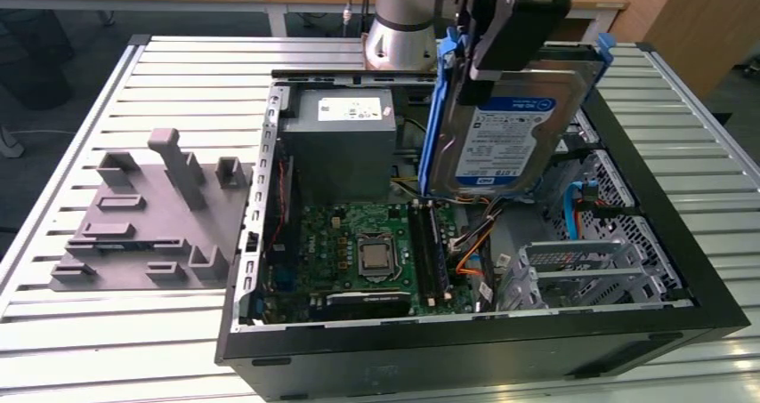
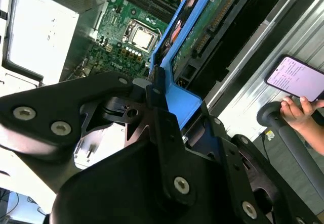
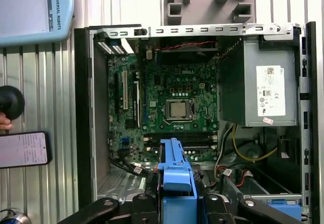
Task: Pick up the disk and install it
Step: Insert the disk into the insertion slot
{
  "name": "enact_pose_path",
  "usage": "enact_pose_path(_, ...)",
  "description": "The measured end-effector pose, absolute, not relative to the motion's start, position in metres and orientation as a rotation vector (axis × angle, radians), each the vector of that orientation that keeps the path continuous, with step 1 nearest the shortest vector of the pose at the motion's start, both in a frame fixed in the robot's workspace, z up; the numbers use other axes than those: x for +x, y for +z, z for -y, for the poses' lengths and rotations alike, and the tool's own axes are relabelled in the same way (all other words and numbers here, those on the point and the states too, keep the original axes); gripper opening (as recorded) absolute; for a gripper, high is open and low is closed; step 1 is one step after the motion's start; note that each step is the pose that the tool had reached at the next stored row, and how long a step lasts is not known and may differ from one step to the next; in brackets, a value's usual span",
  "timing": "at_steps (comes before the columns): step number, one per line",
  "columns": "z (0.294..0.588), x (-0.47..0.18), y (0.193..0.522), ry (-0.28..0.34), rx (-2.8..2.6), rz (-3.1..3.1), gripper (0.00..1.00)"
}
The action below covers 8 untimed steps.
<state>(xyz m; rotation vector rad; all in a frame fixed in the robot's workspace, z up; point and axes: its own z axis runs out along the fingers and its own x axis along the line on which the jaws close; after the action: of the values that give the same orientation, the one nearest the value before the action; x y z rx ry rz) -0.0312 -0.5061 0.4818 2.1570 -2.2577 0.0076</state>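
In the exterior view the pincer [image 1: 508, 43] is clenched on the top edge of the disk [image 1: 499, 132]. The disk hangs in the air, near upright, with its label towards the camera. Its blue bracket [image 1: 442, 109] runs down the edge on the exterior view's left. The disk hangs over the open case [image 1: 475, 358], just beside the grey power box [image 1: 344, 141] and well clear of the green board [image 1: 356, 243] below. A silver cage [image 1: 588, 265] sits in the case on the exterior view's right. The case lies on a slatted worktop [image 1: 119, 332], and a grey fixture [image 1: 149, 221] stands beside it on the exterior view's left.

In the second wrist view the black fingers [image 2: 157, 90] press on the bracket. The disk's underside, with its own green circuit card, runs away from them over the case. Past the case wall a hand [image 2: 296, 110] holds a black rod beside a phone [image 2: 298, 77].

In the first wrist view the bracket stands between the pincer's two sides. The board and the power box lie beyond it inside the case, and the phone sits beside the case wall.
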Motion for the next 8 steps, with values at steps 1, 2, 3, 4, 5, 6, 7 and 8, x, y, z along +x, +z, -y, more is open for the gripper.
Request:
enact_pose_path(1,0.507,-0.028,0.482,0.008,2.157,2.258,0.36)
enact_pose_path(2,0.508,-0.027,0.482,0.008,2.157,2.258,0.36)
enact_pose_path(3,0.509,-0.026,0.482,0.007,2.157,2.258,0.36)
enact_pose_path(4,0.511,-0.026,0.482,0.007,2.156,2.259,0.36)
enact_pose_path(5,0.512,-0.025,0.482,0.007,2.156,2.259,0.36)
enact_pose_path(6,0.516,-0.025,0.482,0.007,2.155,2.259,0.36)
enact_pose_path(7,0.518,-0.024,0.482,0.007,2.155,2.260,0.36)
enact_pose_path(8,0.521,-0.024,0.482,0.007,2.154,2.261,0.36)
